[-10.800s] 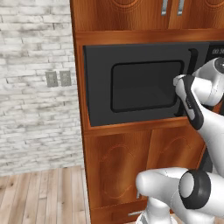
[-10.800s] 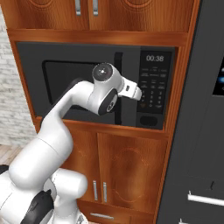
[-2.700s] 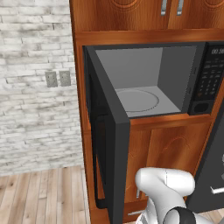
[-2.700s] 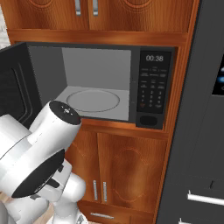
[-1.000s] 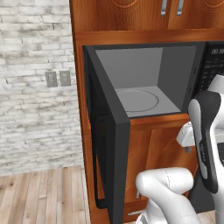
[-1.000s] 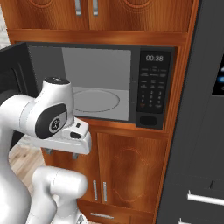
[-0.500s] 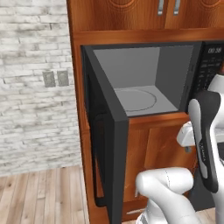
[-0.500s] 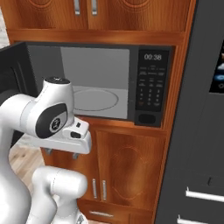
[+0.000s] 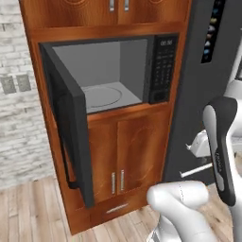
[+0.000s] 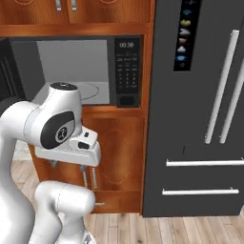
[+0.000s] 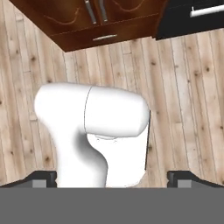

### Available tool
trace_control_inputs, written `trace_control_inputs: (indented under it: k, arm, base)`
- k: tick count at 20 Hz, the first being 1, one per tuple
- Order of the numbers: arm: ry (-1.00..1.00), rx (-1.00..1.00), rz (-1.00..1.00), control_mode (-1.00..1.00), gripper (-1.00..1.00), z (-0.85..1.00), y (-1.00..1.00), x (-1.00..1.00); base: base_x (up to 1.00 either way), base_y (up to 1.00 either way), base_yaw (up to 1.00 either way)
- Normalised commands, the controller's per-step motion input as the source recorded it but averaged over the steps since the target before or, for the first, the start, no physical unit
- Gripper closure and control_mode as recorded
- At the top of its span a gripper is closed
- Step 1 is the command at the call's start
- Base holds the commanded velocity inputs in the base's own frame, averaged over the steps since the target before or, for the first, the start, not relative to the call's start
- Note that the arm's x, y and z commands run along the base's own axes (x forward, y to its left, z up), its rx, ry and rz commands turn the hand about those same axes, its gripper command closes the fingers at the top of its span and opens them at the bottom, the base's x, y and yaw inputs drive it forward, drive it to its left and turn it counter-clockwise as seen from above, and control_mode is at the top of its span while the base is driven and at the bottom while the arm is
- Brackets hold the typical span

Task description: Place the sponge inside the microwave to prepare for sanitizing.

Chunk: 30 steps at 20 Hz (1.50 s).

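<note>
- Left base view: I saw the microwave point(image 9: 113, 75) built into the wooden cabinet column point(image 9: 127, 156), its door point(image 9: 66, 132) swung wide open to the left and standing edge-on toward me. The grey inside was lit, with the round turntable point(image 9: 101, 97) lying bare on its floor and the button panel point(image 9: 163, 68) at the right. A tall dark fridge point(image 9: 203, 94) stood just beside the cabinet on the right, and a pale stone wall point(image 9: 19, 118) on the left. The arm's white links point(image 9: 220, 142) rose at the lower right, in front of the fridge.
- Right base view: I had the same microwave point(image 10: 76, 71) open at upper left, its display and keypad point(image 10: 126, 69) facing me. The fridge point(image 10: 200, 109), with long upright handles point(image 10: 221, 88) and two drawer handles below, took up the right side. A big white arm joint point(image 10: 59, 124) hung in front of the lower cabinet doors, beneath the microwave opening.
- Hand view: I looked down at the plank wood floor point(image 11: 183, 87), with the cabinet's bottom drawer point(image 11: 105, 33) at the top. The tool point(image 11: 113, 178) showed two dark fingertips point(image 11: 41, 178) set far apart at the bottom edge, so I read it as released, grasping nothing.
- I could not make out the sponge in any of the three views, so I cannot say where it was.
</note>
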Motion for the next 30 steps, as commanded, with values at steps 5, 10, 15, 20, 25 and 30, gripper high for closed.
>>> trace_control_inputs:
  k: [5, 10, 15, 20, 25, 30]
  arm:
    - [0.0, 0.0, 0.0, 1.0, -1.0, 0.0, 0.0, 0.0]
    - [0.0, 0.0, 0.0, 1.0, -1.0, 0.0, 0.0, 0.0]
    - [0.0, 0.0, 0.0, 1.0, -1.0, 0.0, 0.0, 0.0]
    - [0.0, 0.0, 0.0, 1.0, -1.0, 0.0, 0.0, 0.0]
    - [0.0, 0.0, 0.0, 1.0, -1.0, 0.0, 0.0, 0.0]
    - [0.0, 0.0, 0.0, 1.0, -1.0, 0.0, 0.0, 0.0]
  base:
    - [-0.11, -0.96, -0.27]
    - [0.17, -0.9, -0.41]
    - [0.11, -0.83, -0.75]
    - [0.02, -0.62, -0.83]
    - [0.01, -0.5, -0.86]
    - [0.1, -0.15, -0.91]
